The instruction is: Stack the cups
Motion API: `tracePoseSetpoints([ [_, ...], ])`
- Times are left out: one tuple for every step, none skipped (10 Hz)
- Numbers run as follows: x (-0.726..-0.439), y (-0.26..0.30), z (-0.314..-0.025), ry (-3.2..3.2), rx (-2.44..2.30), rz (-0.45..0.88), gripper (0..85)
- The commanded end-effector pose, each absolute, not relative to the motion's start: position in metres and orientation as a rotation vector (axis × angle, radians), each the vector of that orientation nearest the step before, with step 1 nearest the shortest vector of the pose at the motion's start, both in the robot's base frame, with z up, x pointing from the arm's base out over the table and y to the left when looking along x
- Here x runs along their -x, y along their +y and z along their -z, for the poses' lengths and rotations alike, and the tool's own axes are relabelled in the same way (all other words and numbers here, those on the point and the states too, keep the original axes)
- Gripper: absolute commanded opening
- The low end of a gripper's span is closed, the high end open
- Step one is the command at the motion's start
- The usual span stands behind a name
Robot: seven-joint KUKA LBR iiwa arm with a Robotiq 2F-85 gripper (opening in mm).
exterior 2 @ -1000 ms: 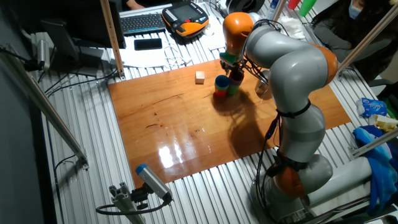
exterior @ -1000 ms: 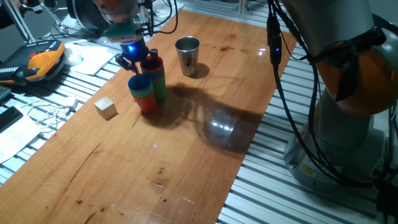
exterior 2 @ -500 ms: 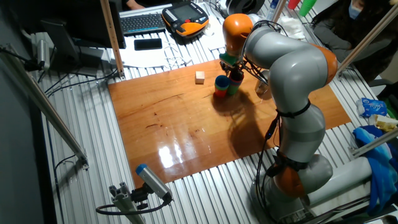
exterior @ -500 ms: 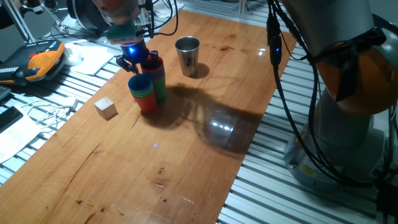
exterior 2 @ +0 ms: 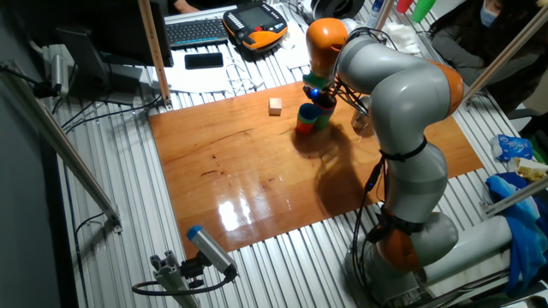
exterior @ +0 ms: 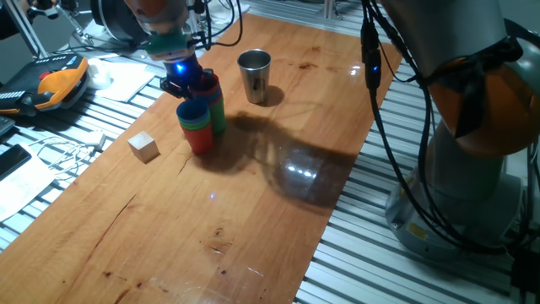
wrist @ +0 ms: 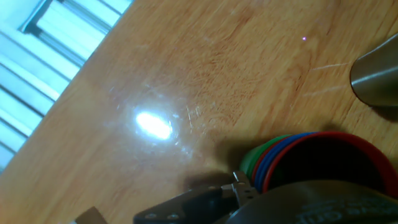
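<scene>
— What could go wrong from here?

— A tip-over, I'd judge. The tool [exterior: 185, 83] sits right down at the rim of the taller of the two nested stacks of cups [exterior: 201, 118], which stand touching each other on the tabletop [exterior: 278, 194]. Any sideways drag from the tool on the taller stack could shove the shorter one or topple both.

— And if a cup comes up crooked?

— Then it might jam in the stack under it, or lift more than one cup at once; these tapered cups look like they wedge tight.

— Where are the cups relative to the tool?

— Directly beneath it. In the hand view the nested rims [wrist: 298, 155] — red outermost, blue and green showing at the edge — fill the lower right, with a finger [wrist: 193, 202] just outside the green rim. The steel cup [exterior: 254, 74] stands apart, a little beyond the stacks, and the wooden cube [exterior: 143, 146] lies on the other side.

— Is the tool closed on anything?

— I cannot tell. It looks narrow and pressed near a rim, but no view shows both fingers clearly enough to say whether it holds a cup.
</scene>
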State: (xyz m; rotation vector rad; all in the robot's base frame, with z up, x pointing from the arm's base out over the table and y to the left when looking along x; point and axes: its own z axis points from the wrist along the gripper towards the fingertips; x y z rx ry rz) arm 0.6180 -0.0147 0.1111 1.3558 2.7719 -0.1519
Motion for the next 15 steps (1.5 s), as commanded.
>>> tracePoseSetpoints([
  [-0.618,-0.017,-0.118,2.797,-1.334,0.156,0.0],
  [-0.619,-0.021,-0.128,2.826,-1.315,0.162,0.0],
  [-0.619,-0.026,-0.139,2.857,-1.284,0.157,0.0],
  [-0.618,-0.031,-0.149,2.889,-1.251,0.144,0.0],
  [-0.616,-0.036,-0.160,2.919,-1.209,0.143,0.0],
  [-0.614,-0.040,-0.169,2.940,-1.176,0.136,0.0],
  [-0.612,-0.046,-0.179,2.965,-1.131,0.133,0.0],
  [-0.610,-0.053,-0.190,2.992,-1.081,0.134,0.0],
  [-0.607,-0.062,-0.202,3.018,-1.031,0.128,0.0],
  [-0.605,-0.070,-0.212,3.043,-0.990,0.127,0.0],
  [-0.603,-0.076,-0.220,3.060,-0.960,0.127,0.0],
  [-0.602,-0.081,-0.227,3.077,-0.934,0.120,0.0],
  [-0.600,-0.086,-0.232,3.090,-0.907,0.116,0.0],
  [-0.599,-0.089,-0.234,3.100,-0.882,0.118,0.0],
  [-0.598,-0.092,-0.236,3.113,-0.860,0.120,0.0],
])
